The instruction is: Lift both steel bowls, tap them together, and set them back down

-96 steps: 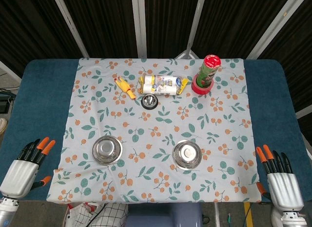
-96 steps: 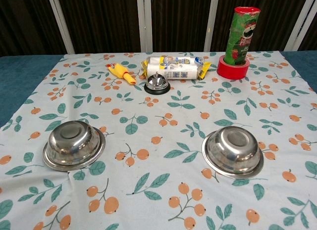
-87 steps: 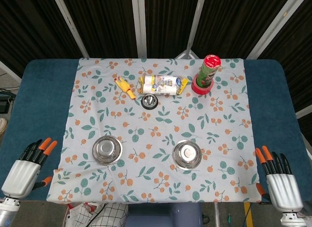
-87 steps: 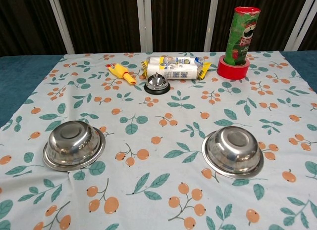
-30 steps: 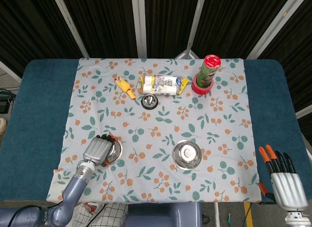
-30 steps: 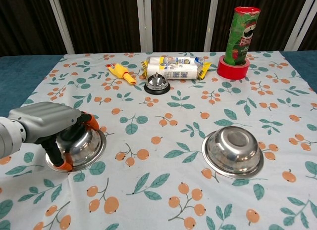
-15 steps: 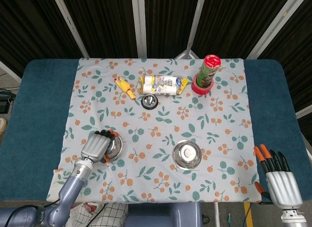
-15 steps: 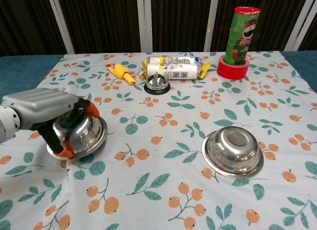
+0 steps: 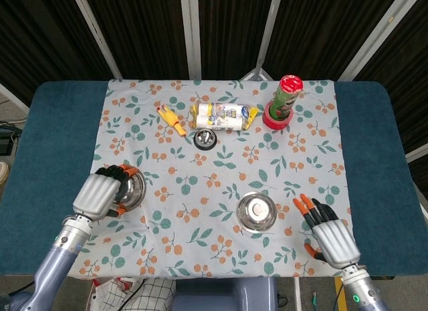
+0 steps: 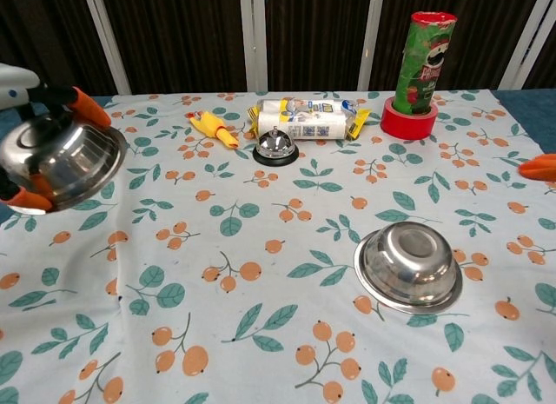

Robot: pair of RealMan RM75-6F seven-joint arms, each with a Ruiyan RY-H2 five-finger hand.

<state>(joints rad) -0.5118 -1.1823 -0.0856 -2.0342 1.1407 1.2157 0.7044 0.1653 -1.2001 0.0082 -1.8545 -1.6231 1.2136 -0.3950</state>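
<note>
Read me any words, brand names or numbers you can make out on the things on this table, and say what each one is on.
Green chip can: a mascot face and logo show, but the lettering is too blurred to read.
White and yellow packet: dark print and small square codes, too small to read.
Nothing else visibly carries text.

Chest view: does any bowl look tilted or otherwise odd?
Yes. The left bowl is in the air, tipped on its side in the left hand. The right bowl sits upside down on the cloth.

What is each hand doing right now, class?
Left hand: holding a steel bowl, lifted off the table.
Right hand: open, holding nothing, beside the other bowl.
</note>
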